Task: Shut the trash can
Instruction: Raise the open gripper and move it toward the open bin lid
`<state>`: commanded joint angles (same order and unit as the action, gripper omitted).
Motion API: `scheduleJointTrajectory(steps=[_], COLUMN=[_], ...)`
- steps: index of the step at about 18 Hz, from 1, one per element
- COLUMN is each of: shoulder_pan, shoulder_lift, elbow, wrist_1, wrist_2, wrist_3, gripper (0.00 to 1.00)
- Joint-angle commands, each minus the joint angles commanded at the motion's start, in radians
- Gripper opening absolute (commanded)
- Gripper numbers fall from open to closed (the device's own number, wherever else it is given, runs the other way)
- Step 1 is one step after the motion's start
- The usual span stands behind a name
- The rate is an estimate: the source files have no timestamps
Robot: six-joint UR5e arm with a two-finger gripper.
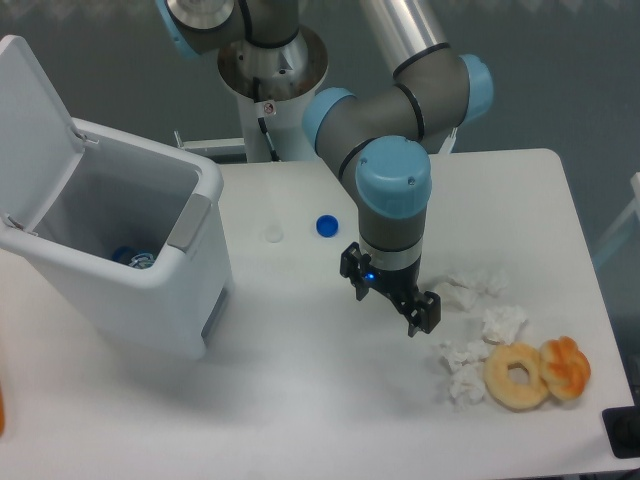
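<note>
On table (300, 390): 1 open trash can (130, 270), 1 bagel, 1 pastry (517, 376).

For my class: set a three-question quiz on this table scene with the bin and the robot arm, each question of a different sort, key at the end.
1. True or false: the lid of the trash can is shut.
2. Which lies nearest the bagel? A) the blue cap B) the crumpled tissues C) the trash can
3. Fill in: the tool hangs over the table, between the trash can and the ______.

Key
1. False; the lid stands up, and the inside shows.
2. B
3. tissues
</note>
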<state>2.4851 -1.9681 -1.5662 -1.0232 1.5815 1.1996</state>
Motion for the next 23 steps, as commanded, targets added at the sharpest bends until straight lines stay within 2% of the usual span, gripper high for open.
scheduleJointTrajectory(steps=[5, 8, 11, 14, 16, 18, 23], shoulder_pan=[-0.012, -0.026, -0.032, -0.043, -0.052, -0.063, -0.15], shoulder_lift=[-0.006, 0.008, 0.058, 0.135, 0.175, 0.21, 0.224], elbow=[-0.017, -0.081, -0.089, -0.089, -0.075, -0.049, 0.029], wrist_1=[0.002, 0.009, 0.011, -0.009, -0.038, -0.041, -0.046], wrist_2=[0.014, 0.018, 0.017, 0.006, -0.041, -0.089, -0.208], wrist_3=[-0.014, -0.055, -0.061, -0.077, -0.196, -0.319, -0.593], gripper=[1.0, 1.0, 1.0, 1.0, 1.0, 1.0, 1.0])
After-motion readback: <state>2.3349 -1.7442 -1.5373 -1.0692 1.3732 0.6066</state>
